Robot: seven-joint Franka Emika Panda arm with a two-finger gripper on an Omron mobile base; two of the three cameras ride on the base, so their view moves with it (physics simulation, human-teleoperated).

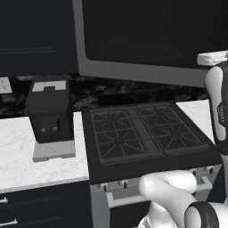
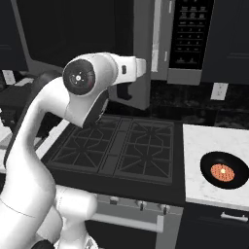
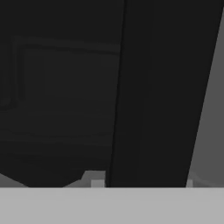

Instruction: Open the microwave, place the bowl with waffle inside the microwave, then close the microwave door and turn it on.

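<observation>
Well apart, bowl with waffle (image 2: 224, 171) on counter (image 2: 204, 141), tool (image 2: 127, 92) at microwave door (image 2: 143, 58)

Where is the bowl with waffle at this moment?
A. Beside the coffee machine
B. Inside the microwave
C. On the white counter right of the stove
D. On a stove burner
C. In the right base view the bowl with waffle sits on the white counter to the right of the stove, apart from the burners and below the microwave.
</observation>
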